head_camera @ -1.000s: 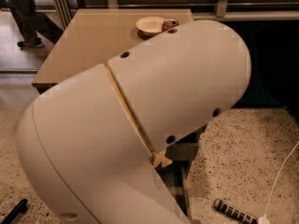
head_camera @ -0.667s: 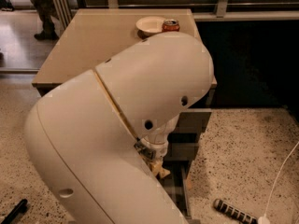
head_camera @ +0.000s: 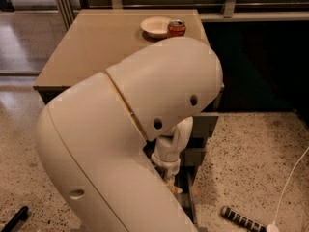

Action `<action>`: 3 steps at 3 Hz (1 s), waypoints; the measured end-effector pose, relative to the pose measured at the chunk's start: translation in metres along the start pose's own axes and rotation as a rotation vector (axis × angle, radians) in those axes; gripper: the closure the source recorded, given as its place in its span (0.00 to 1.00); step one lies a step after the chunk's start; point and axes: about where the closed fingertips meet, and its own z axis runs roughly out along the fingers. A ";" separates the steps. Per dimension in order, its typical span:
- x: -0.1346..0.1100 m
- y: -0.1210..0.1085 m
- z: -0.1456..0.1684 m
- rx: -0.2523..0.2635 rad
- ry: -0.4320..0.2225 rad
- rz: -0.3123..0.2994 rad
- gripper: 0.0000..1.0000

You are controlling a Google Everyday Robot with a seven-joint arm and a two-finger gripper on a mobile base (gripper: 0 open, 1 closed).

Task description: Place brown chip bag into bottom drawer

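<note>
My big cream arm fills the middle of the camera view. Its wrist points down in front of the grey cabinet drawers under the tan table. My gripper is at the wrist's lower end, low over the stepped-out drawers and mostly hidden behind the arm. A small cream-yellow bit shows just below it; I cannot tell whether it belongs to the brown chip bag, which otherwise is hidden. Only a dark grey sliver shows where the bottom drawer is.
A white bowl and a red soda can stand at the table's far right. A striped dark object and a white cable lie on the speckled floor at the right. A black item lies at the bottom left.
The arm's upper link has swung back to the left, baring the wrist and the drawer fronts. The wrist now reaches lower. The person at the back left has left the view.
</note>
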 end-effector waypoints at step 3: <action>0.008 -0.002 -0.003 -0.118 -0.084 0.005 1.00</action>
